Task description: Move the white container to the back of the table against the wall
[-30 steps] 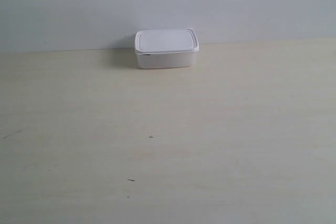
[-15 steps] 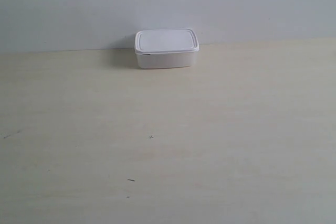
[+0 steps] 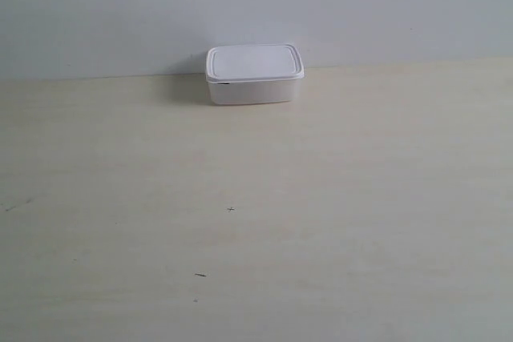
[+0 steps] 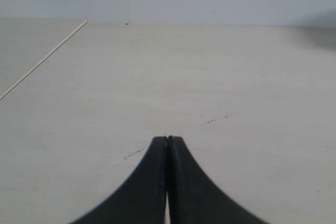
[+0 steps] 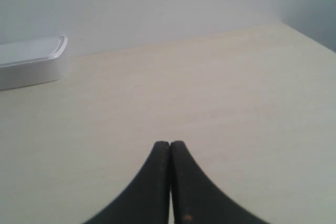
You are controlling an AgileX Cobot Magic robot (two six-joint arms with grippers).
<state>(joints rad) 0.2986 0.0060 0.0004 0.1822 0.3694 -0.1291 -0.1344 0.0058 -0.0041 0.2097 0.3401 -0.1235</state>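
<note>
The white container (image 3: pixel 253 74) stands lidded at the back of the cream table (image 3: pixel 256 214), right by the grey-white wall (image 3: pixel 256 6). The right wrist view shows part of the white container (image 5: pixel 31 61) at the picture's edge, far from my right gripper (image 5: pixel 170 143), which is shut with nothing in it. My left gripper (image 4: pixel 167 138) is shut too and empty, well above bare tabletop, with the container out of that view. Neither arm appears in the exterior view.
A few tiny dark specks (image 3: pixel 231 210) mark the tabletop. A thin seam line (image 4: pixel 44 60) crosses the surface in the left wrist view. The table's side edge (image 5: pixel 307 35) shows in the right wrist view.
</note>
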